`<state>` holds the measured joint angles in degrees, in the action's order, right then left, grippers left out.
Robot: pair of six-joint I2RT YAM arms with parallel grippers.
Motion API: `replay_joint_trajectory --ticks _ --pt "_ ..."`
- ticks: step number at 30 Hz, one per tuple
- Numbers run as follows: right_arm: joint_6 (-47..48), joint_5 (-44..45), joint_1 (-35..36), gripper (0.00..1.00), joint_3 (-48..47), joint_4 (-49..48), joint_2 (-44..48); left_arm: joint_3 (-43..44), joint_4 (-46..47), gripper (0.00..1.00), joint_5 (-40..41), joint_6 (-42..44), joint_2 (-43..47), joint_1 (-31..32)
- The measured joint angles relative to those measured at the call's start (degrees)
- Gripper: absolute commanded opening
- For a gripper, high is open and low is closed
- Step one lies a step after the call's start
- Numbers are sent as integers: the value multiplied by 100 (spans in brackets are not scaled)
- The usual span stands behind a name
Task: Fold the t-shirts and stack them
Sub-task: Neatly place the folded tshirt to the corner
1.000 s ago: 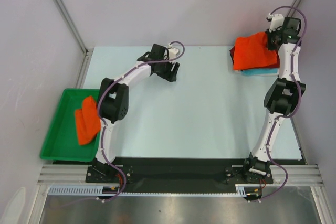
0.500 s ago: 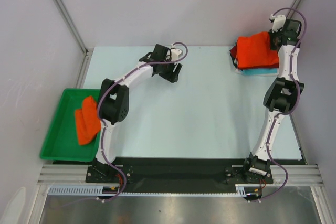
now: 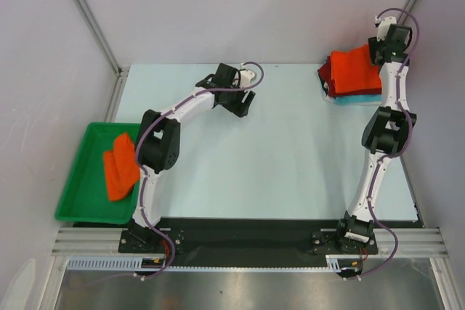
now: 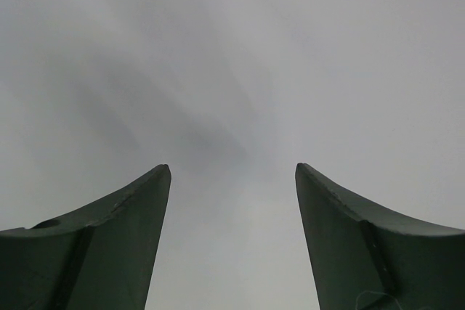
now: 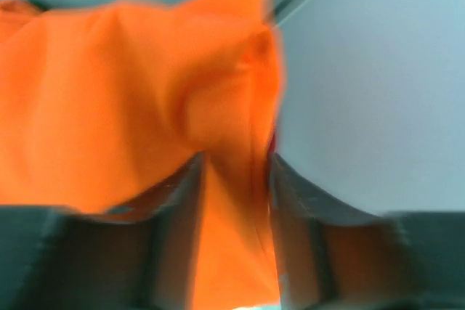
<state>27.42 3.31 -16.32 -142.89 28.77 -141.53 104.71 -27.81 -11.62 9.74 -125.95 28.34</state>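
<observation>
A stack of folded t-shirts lies at the table's far right: a bright orange one on top, a turquoise one at the bottom, and a dark red edge showing at the left. My right gripper hovers at the stack's far right corner. In the right wrist view the right gripper has its jaws apart, with a fold of the orange t-shirt lying between them. My left gripper hangs open over the bare table at the back middle. In its wrist view the left gripper holds nothing. Another orange t-shirt lies crumpled in the green tray.
The green tray sits at the table's left edge beside the left arm's base. Grey walls with metal posts close off the back and both sides. The right arm reaches up along the table's right edge.
The right gripper's jaws have parted over the orange t-shirt on the stack, and it has moved a little toward the back. The left gripper has drifted slightly right.
</observation>
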Motion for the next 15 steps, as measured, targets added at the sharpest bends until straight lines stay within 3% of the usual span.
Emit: replay_joint_trajectory --ticks 2,3,9,13,15 --pt "15 254 55 93 111 -181 52 0 0 76 17 11 4 0" --pt "7 339 79 99 197 -227 96 0 -2 76 39 31 7 0" --pt "-138 483 286 100 660 -229 507 0 -2 77 142 85 61 0" --pt "-367 13 592 100 730 -122 903 -17 13 80 398 90 162 -2" --pt "-535 -424 804 100 844 -24 1169 -42 28 88 579 92 247 -22"
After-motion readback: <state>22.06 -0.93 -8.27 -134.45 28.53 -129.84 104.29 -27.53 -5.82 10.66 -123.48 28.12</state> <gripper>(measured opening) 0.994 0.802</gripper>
